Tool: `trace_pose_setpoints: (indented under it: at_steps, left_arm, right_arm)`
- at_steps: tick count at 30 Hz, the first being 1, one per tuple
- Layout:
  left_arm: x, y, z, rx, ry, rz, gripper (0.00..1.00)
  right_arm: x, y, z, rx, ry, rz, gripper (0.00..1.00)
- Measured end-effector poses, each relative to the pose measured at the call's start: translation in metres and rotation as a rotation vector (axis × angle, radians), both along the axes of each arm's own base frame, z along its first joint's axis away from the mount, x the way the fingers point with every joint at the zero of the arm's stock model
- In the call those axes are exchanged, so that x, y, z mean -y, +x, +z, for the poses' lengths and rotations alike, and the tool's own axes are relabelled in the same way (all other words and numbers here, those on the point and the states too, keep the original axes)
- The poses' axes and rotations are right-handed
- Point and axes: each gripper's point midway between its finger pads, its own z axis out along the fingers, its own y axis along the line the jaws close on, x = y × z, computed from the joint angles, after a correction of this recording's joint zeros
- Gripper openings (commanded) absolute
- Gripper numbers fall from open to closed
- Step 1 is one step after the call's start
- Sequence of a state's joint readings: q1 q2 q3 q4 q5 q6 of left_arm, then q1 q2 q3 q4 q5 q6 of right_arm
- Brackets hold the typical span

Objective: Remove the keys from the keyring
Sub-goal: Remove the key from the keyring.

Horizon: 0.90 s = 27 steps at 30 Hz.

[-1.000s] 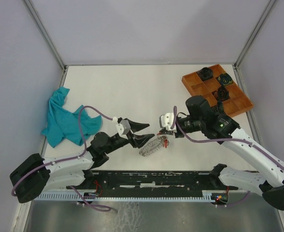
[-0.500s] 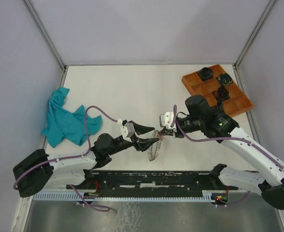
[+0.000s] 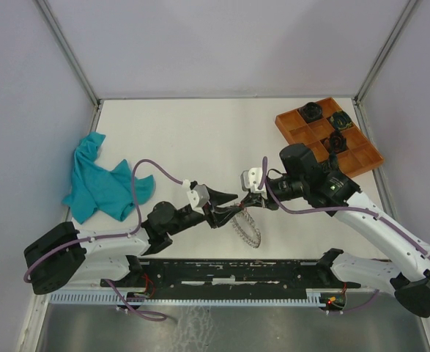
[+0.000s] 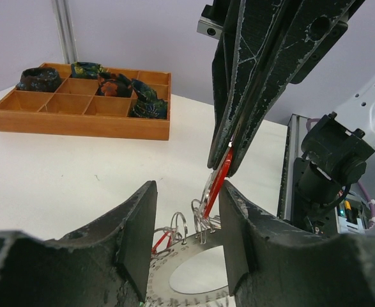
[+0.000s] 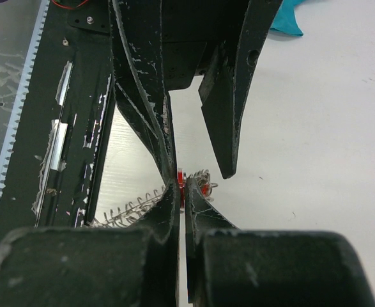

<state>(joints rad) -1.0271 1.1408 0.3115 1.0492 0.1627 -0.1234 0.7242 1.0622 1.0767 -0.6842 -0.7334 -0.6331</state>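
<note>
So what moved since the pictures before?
The left gripper slid right, up to the right gripper, its jaws narrowing a little but open. The keyring swung from lying leftward to hanging below them. The right gripper stayed shut on the red key; cloth and tray stayed put.

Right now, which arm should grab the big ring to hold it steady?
Probably the left. The left gripper is open, with its jaws on either side of the keyring. The right gripper is busy, shut on the red-tagged key.
</note>
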Motion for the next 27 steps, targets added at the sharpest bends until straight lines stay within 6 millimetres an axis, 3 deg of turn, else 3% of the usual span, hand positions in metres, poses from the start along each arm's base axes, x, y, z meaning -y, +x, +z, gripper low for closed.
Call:
trace_pose_setpoints:
  at_steps: [9, 11, 13, 19, 21, 25, 27]
  left_arm:
    - [0.0039, 0.0007, -0.0023, -0.006, 0.012, -0.005, 0.41]
    - [0.0057, 0.0013, -0.0039, -0.009, 0.02, -0.008, 0.29]
    - [0.007, 0.0001, -0.0053, -0.01, 0.025, -0.017, 0.07]
    - [0.0098, -0.0067, -0.0057, 0.027, 0.042, -0.051, 0.03]
    - [0.0097, -0.0069, -0.0053, 0.031, 0.042, -0.052, 0.03]
    - [0.0088, -0.0084, -0.0028, 0.038, 0.04, -0.057, 0.03]
    - [0.0078, -0.0086, -0.0026, 0.036, 0.043, -0.056, 0.03]
  right_arm:
    - [-0.0017, 0.0019, 0.0026, 0.007, 0.011, -0.003, 0.01]
    - [-0.0019, 0.002, 0.0028, 0.008, 0.012, -0.003, 0.0]
    - [-0.0018, 0.0025, 0.0027, 0.009, 0.012, -0.004, 0.01]
    - [-0.0011, 0.0046, 0.0028, 0.003, 0.013, -0.015, 0.01]
    - [-0.0011, 0.0046, 0.0027, 0.0, 0.013, -0.016, 0.1]
    - [-0.0019, 0.0047, 0.0046, -0.012, 0.023, -0.021, 0.43]
    - [-0.0036, 0.0042, 0.0073, -0.018, 0.037, -0.018, 0.54]
